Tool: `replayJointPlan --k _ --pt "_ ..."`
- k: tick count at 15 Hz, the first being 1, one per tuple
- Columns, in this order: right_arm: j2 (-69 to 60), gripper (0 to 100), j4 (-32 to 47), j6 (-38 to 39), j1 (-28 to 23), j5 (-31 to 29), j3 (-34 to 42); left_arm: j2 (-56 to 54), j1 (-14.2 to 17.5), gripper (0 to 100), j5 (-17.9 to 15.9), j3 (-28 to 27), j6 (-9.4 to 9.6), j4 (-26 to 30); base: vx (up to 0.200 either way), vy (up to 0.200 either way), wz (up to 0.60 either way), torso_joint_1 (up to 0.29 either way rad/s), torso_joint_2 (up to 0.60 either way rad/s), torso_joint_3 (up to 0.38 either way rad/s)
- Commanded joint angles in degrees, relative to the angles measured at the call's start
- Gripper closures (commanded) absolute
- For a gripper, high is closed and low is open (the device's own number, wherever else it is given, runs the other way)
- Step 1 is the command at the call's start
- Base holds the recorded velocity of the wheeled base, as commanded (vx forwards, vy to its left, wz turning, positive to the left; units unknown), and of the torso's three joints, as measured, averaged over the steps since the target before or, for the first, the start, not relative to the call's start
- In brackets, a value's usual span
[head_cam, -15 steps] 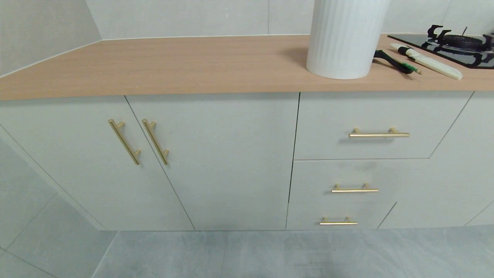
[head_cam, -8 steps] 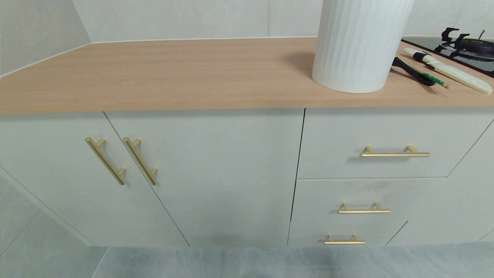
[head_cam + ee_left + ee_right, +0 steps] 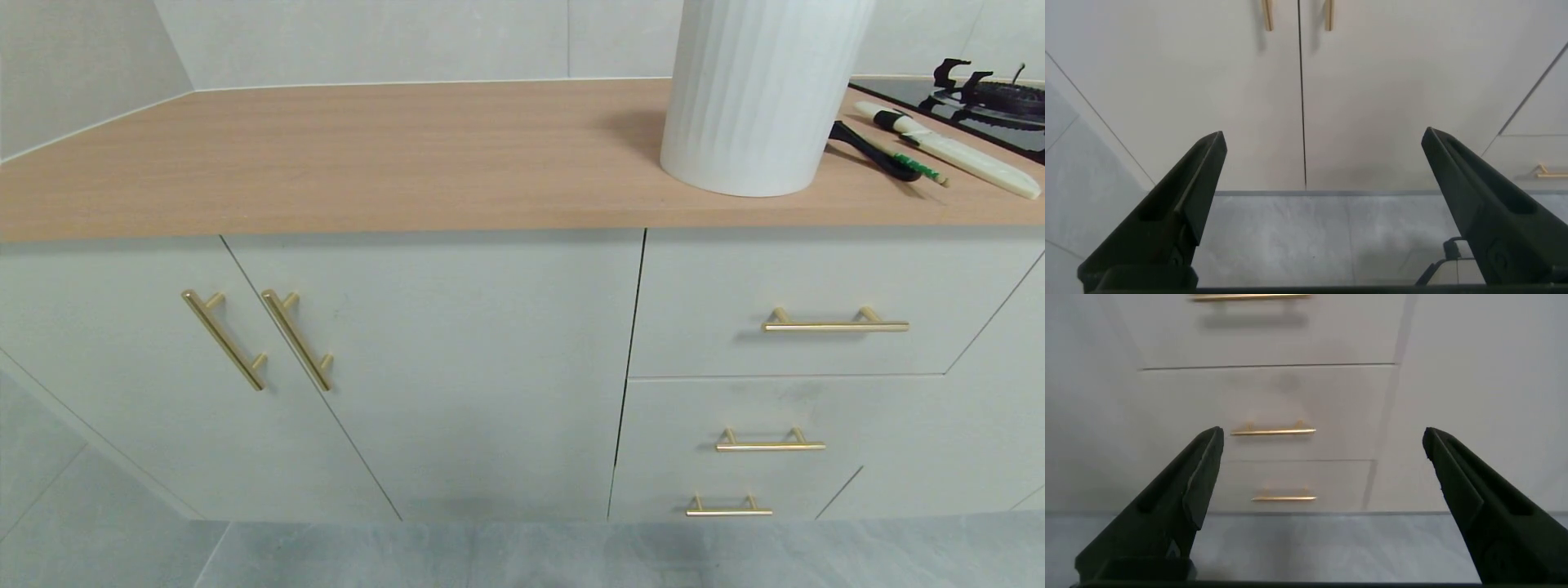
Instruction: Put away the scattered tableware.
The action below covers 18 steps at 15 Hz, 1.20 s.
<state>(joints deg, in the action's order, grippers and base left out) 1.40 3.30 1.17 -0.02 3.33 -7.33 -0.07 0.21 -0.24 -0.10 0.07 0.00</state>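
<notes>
- Left hand [image 3: 1323, 139]: spread apart, empty, low before the pale cabinet doors [image 3: 1208, 82].
- Right hand [image 3: 1321, 434]: spread apart, empty, facing the gold-handled drawers [image 3: 1274, 400].
- Tall white ribbed container [image 3: 759, 98]: near the wooden counter's [image 3: 367, 147] front edge.
- Black plastic spoon [image 3: 878, 155] and cream-bladed knife [image 3: 963, 155]: beside it, toward the right end.

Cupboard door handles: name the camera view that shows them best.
Head view: both cupboard door handles show whole, side by side on the closed doors. The left wrist view catches just their lower ends. The right wrist view faces the drawer handles instead.
</notes>
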Motion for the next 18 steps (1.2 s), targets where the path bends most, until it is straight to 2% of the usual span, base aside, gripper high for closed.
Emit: replayJointPlan --k 1,5,6,8,10,15,16,17,18 --pt "3.5 0 1.4 0.2 0.4 1.9 -1.9 0.1 0.1 0 0.0 0.0 0.01 0.0 0.0 0.0 0.0 0.0 0.0 0.0" --pt "19.5 0 2.3 0.1 2.0 4.7 -5.4 0.1 0.1 0 0.0 0.0 0.01 0.0 0.0 0.0 0.0 0.0 0.0 0.0" --pt "28.7 0 2.3 -0.1 6.2 4.9 -7.1 0.1 0.1 0 0.0 0.0 0.01 0.0 0.0 0.0 0.0 0.0 0.0 0.0" --pt "39.3 0 1.8 -0.3 11.4 4.8 -8.8 0.1 0.1 0 0.0 0.0 0.01 0.0 0.0 0.0 0.0 0.0 0.0 0.0" --pt "50.5 0 0.7 -0.3 13.3 4.8 -12.4 0.1 0.1 0 0.0 0.0 0.01 0.0 0.0 0.0 0.0 0.0 0.0 0.0" --pt "75.3 0 -13.8 -0.2 13.2 4.4 -16.5 0.1 0.1 0 0.0 0.0 0.01 0.0 0.0 0.0 0.0 0.0 0.0 0.0" --pt "81.7 0 -20.4 -0.2 12.9 4.0 -16.5 0.1 0.1 0 0.0 0.0 0.01 0.0 0.0 0.0 0.0 0.0 0.0 0.0" --pt "81.9 0 -20.7 -0.2 12.9 3.9 -16.5 0.1 0.1 0 0.0 0.0 0.01 0.0 0.0 0.0 0.0 0.0 0.0 0.0" --pt "88.7 0 -29.5 -0.3 12.7 -0.1 -16.4 0.1 0.1 0 0.0 0.0 0.01 0.0 0.0 0.0 0.0 0.0 0.0 0.0"
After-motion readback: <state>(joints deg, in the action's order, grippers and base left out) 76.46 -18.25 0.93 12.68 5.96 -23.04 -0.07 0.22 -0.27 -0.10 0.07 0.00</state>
